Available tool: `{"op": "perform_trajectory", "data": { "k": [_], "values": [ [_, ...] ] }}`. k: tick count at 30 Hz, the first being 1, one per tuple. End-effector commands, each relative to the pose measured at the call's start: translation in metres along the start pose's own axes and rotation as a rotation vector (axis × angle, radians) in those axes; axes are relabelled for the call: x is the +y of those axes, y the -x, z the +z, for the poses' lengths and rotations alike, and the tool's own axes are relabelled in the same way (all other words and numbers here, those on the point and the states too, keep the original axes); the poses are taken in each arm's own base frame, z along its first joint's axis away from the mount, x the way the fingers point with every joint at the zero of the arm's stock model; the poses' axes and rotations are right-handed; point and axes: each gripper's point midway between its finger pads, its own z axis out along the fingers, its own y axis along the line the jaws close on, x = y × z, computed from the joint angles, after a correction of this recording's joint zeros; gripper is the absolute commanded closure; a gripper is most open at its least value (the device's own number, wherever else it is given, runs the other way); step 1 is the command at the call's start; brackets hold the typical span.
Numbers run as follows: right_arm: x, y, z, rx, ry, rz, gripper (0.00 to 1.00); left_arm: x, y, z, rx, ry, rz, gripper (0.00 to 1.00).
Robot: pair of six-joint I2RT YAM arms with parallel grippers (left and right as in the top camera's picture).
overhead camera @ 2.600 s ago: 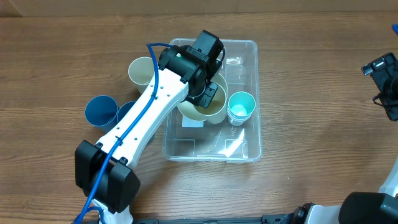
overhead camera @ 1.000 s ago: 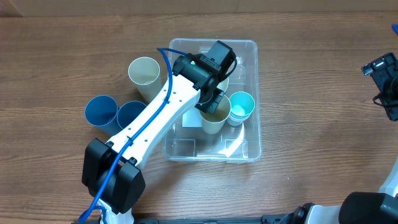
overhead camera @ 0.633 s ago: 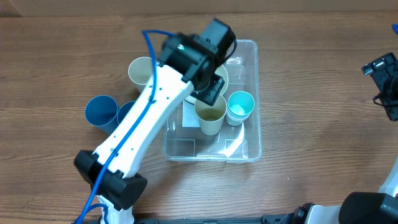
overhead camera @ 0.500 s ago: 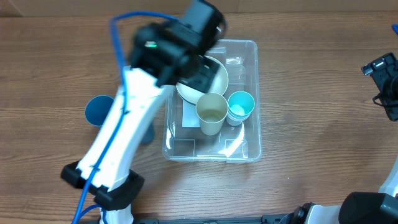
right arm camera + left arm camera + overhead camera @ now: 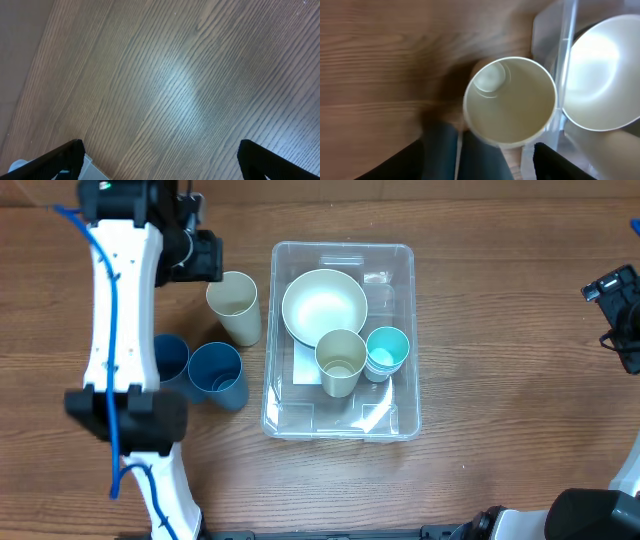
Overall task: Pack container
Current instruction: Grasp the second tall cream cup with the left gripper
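A bowl (image 5: 323, 302) and two cups (image 5: 340, 362) sit packed in the container (image 5: 400, 425); three cups (image 5: 233, 302) stand outside on the worktop (image 5: 500, 430), unpacked; left fingers (image 5: 552, 162) and right fingers (image 5: 65, 157) gape, empty

You'll find the clear plastic container (image 5: 405, 412) sitting flat and open-topped mid-table (image 5: 500, 330). Its rounded-corner walls ring a cream bowl (image 5: 324, 307), with a cream cup (image 5: 341, 360) and teal cup (image 5: 388, 350) just beside it. A white label (image 5: 303, 368) shows on its base.
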Motion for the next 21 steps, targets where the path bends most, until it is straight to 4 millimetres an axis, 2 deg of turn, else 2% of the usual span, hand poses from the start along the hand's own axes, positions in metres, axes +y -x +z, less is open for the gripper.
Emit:
{"op": "perform_trajectory", "data": {
  "k": [1,6,10,12,14,17,21],
  "values": [
    [0.000,0.002,-0.001,-0.008,0.003,0.007,0.00,-0.006,0.000,0.039,0.091,-0.046,0.058,0.32],
    [0.000,0.002,-0.001,-0.008,0.003,0.007,0.00,0.002,-0.002,0.081,0.188,-0.024,0.025,0.39],
    [0.000,0.002,-0.001,-0.008,0.003,0.007,0.00,0.004,-0.002,0.099,0.214,-0.023,0.022,0.52],
    [0.000,0.002,-0.001,-0.008,0.003,0.007,0.00,0.004,-0.001,0.103,0.216,-0.023,0.022,0.59],
    [0.000,0.002,-0.001,-0.008,0.003,0.007,0.00,0.004,-0.001,0.106,0.221,-0.022,0.022,0.77],
    [0.000,0.002,-0.001,-0.008,0.003,0.007,0.00,0.006,0.000,0.107,0.218,-0.011,0.023,0.96],
    [0.000,0.002,-0.001,-0.008,0.003,0.007,0.00,0.029,0.006,0.094,0.184,0.104,-0.035,0.96]
  ]
}}
